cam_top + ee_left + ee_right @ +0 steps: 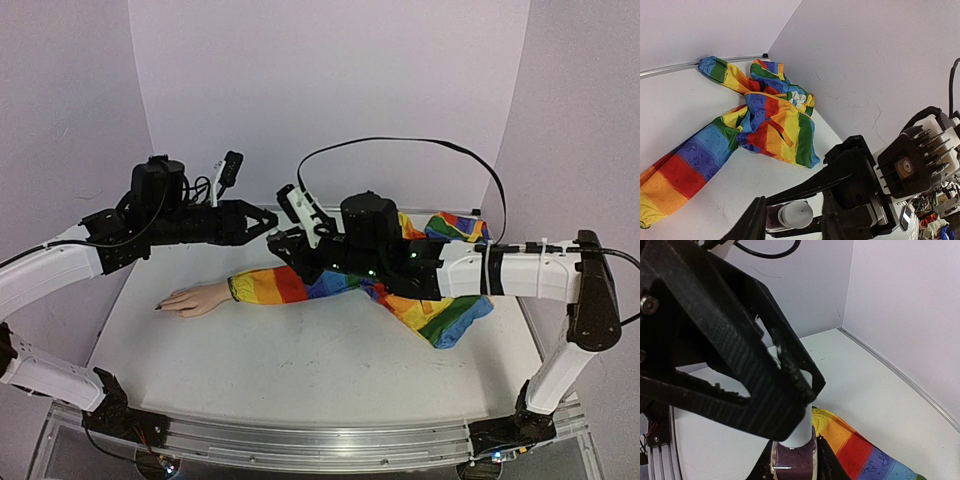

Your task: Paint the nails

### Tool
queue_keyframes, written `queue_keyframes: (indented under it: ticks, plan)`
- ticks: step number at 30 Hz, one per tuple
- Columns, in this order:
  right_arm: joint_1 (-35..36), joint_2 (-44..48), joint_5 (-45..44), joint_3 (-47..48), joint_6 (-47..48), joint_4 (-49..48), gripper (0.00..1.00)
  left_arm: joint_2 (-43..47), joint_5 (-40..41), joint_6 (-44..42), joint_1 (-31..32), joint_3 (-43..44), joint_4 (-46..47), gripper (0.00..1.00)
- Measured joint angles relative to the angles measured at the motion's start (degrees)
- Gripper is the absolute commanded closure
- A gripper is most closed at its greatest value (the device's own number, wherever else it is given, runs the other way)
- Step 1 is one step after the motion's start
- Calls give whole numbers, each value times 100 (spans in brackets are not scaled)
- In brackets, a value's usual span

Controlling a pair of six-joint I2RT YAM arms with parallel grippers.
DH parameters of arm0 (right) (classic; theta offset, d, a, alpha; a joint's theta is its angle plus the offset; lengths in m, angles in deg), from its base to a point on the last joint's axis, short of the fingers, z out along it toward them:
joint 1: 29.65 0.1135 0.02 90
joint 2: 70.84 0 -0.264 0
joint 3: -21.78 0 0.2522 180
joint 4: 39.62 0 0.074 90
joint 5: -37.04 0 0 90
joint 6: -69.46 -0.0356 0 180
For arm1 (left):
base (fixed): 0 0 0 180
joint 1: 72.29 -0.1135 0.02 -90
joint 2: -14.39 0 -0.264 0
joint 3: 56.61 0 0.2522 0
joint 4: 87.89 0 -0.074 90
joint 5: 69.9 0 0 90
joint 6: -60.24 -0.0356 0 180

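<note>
The pale mannequin hand (195,298) lies palm down at the table's left, its rainbow sleeve (290,284) running right. Its nails (158,306) are tiny; one fingertip looks dark. Above the sleeve my two grippers meet. My right gripper (792,466) is shut on a small polish bottle (792,462) of dark purple polish. My left gripper (792,216) reaches in from the left and its fingers (756,220) are open round the bottle's white cap (796,214). In the top view the left gripper (268,222) and right gripper (283,243) hide the bottle.
The sleeve's loose end lies bunched at the right (445,310) under the right arm. A black cable (400,142) loops above the right arm. White walls close in the back and both sides of the white table (300,370).
</note>
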State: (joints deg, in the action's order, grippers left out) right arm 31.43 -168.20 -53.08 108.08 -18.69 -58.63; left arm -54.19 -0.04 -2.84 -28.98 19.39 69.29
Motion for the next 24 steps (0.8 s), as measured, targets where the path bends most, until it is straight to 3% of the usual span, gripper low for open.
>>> queue_keyframes:
  ticks: [12,16,19,24]
  plan:
    - [-4,-22,-66,61,-11,149,100,-221,-214,-188,-33,0,48,93]
    - [-37,-17,105,61,-11,164,100,-238,-481,-483,-85,0,48,94]
    - [-275,63,1143,57,-66,275,100,-273,-1213,-962,-210,22,59,95]
    - [-726,306,4308,57,-590,398,100,-337,-3324,-1862,-256,197,181,99]
